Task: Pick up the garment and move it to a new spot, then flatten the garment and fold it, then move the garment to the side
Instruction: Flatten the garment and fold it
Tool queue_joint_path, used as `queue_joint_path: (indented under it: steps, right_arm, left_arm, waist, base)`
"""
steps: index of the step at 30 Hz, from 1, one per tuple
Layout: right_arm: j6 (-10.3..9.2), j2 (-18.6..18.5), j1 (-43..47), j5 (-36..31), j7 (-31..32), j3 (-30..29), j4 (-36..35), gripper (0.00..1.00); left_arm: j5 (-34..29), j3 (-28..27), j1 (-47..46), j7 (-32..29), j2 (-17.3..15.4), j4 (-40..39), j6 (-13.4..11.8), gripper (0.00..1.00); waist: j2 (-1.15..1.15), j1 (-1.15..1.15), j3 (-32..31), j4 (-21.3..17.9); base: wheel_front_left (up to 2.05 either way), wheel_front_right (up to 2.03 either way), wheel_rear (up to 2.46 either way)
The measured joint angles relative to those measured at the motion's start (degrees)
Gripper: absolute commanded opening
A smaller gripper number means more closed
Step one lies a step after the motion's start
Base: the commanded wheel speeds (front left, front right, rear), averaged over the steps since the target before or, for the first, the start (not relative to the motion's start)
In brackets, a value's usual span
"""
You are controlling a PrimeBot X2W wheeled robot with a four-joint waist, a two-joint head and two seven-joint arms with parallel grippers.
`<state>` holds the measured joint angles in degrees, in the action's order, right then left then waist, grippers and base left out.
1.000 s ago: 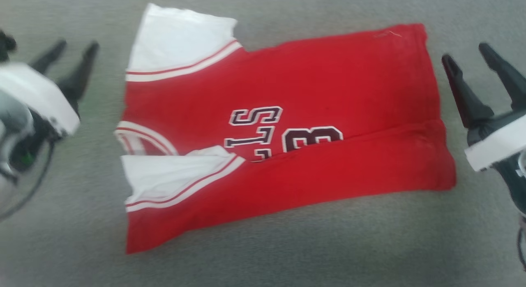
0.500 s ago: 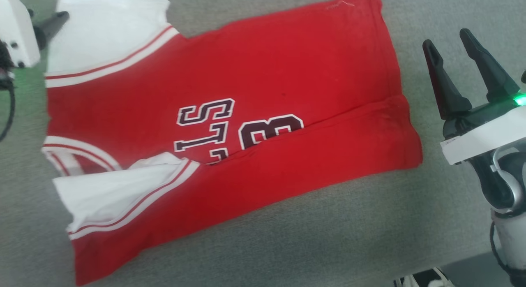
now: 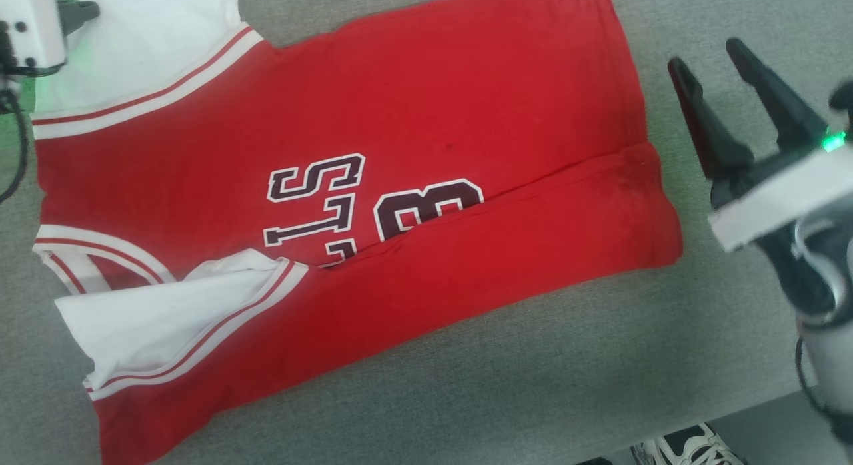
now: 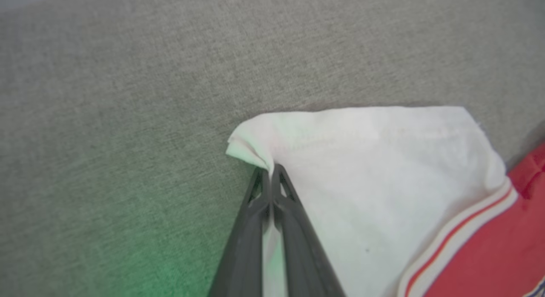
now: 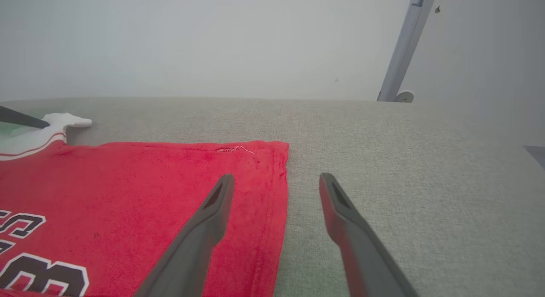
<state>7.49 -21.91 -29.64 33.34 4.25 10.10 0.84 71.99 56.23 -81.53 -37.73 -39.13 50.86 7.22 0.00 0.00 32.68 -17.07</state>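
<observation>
The garment [image 3: 413, 118] lies spread on the grey fabric surface, red with white sleeves, striped trim and dark white-edged print. Its near long side is folded over along a crease, covering part of the print. My left gripper [image 3: 86, 12] sits at the far white sleeve [image 4: 374, 182]; in the left wrist view that gripper [image 4: 270, 171] is shut on the sleeve's lifted corner. My right gripper [image 3: 710, 62] stands open just right of the hem. Seen from the right wrist, the gripper [image 5: 276, 178] straddles the hem edge [image 5: 279, 190] of the garment with nothing between its fingers.
The grey surface [image 3: 533, 385] ends at a front edge at lower right, where a shoe [image 3: 686, 445] shows on the floor below. A pale wall and a slanted grey metal post [image 5: 404, 46] stand beyond the far edge.
The head camera has shifted, so the whole picture has slid. My left gripper, open beside the garment a second ago, has reached the far white sleeve and shut on its corner. The right gripper stays open.
</observation>
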Motion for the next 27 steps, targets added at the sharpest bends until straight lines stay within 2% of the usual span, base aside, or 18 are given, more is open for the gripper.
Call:
queue_joint_path:
  steps: [6, 10, 15, 22, 26, 27]
  right_arm:
    - [0.00, -2.5, -8.7, 2.9, 11.3, 4.0, 4.8, 1.00]
    - [0.00, -4.4, -18.0, 3.7, 19.5, 6.5, 11.8, 1.00]
    - [0.00, -4.9, -25.7, 5.9, 28.7, 10.3, 19.8, 1.00]
    - [0.00, -5.3, -32.5, 6.7, 34.3, 13.3, 29.2, 1.00]
    - [0.00, -5.2, -35.0, 7.4, 35.6, 14.2, 32.2, 1.00]
    - [0.00, -5.3, -35.3, 7.6, 35.6, 14.5, 32.6, 0.81]
  left_arm:
    - [0.1, 0.5, -0.4, 1.0, 1.1, -1.0, 0.1, 0.00]
    - [0.6, 0.7, -0.4, 2.6, 2.0, -2.4, 0.1, 0.00]
    - [1.6, 1.2, -1.0, 3.5, 3.7, -3.6, 0.1, 0.00]
    - [2.3, 2.2, -2.2, 4.7, 4.9, -5.4, 0.1, 0.00]
    - [2.8, 2.8, -2.5, 5.6, 5.3, -6.5, 0.1, 0.00]
    - [3.1, 2.9, -2.5, 5.7, 5.3, -6.8, 0.1, 0.00]
  waist:
    - [0.00, 0.00, 0.4, 1.3]
    - [0.00, 0.00, 1.0, 2.9]
    - [0.00, 0.00, 1.8, 5.2]
    - [0.00, 0.00, 3.4, 7.7]
    - [0.00, 0.00, 3.9, 8.6]
    - [0.00, 0.00, 4.0, 8.8]
  base:
    - [0.00, 0.00, 0.00]
    - [0.00, 0.00, 0.00]
    - [0.00, 0.00, 0.00]
    - [0.00, 0.00, 0.00]
    - [0.00, 0.00, 0.00]
    - [0.00, 0.00, 0.00]
